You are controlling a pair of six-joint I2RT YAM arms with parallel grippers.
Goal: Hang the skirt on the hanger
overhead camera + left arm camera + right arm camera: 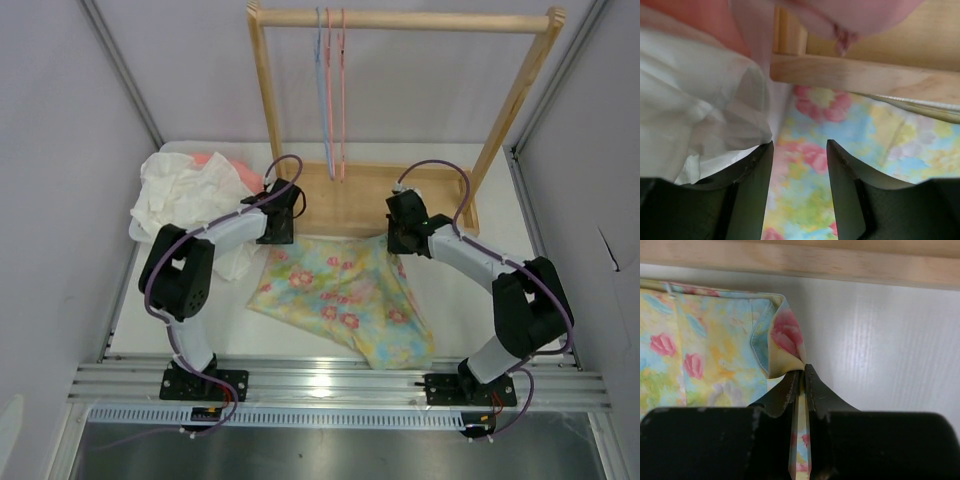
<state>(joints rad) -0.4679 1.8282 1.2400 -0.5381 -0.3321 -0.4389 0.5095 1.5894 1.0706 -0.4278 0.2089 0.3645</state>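
Note:
The skirt, yellow and light blue with pink flowers, lies flat on the table in front of the wooden rack. Its far right corner is pinched between the jaws of my right gripper, which is shut on it. My left gripper stands open over the skirt's far left edge, with cloth showing between its fingers and nothing gripped. In the top view the left gripper and right gripper flank the skirt's far edge. The light blue hanger hangs from the rack's top rail.
A pink hanger hangs beside the blue one on the wooden rack. The rack's base bar runs just beyond the skirt. A white cloth and a salmon-pink garment are piled at the far left, touching my left finger.

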